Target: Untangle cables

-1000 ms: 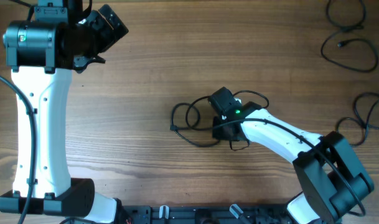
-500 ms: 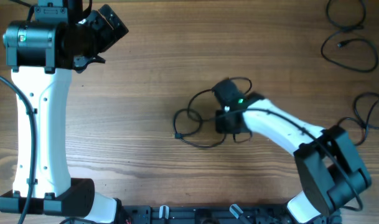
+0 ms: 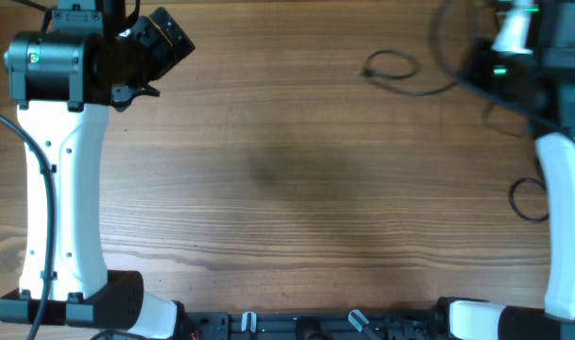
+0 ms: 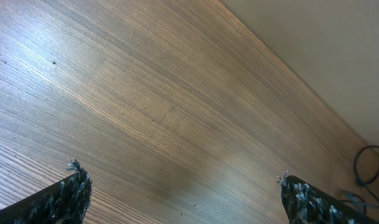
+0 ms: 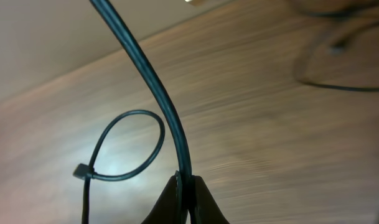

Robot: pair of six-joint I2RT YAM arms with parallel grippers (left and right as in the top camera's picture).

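At desk (image 3: 268, 189) far right corner, right pincer (image 5: 186, 185) clamps one cable (image 5: 153, 84), likely to put it with the other cables at right; left pincer (image 4: 183, 190) hangs wide open, empty.

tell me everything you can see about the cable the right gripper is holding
The cable is a thin, smooth black cord, rubbery-looking. The right gripper is shut on it, fingertips pinching one strand that curves up and out of the wrist view. Beside the pinch it curls into a small loop ending at a small blocky piece, plug or tie, too blurred to tell. From overhead, that loop sits near the far edge of the table; whether it touches the wood is unclear.
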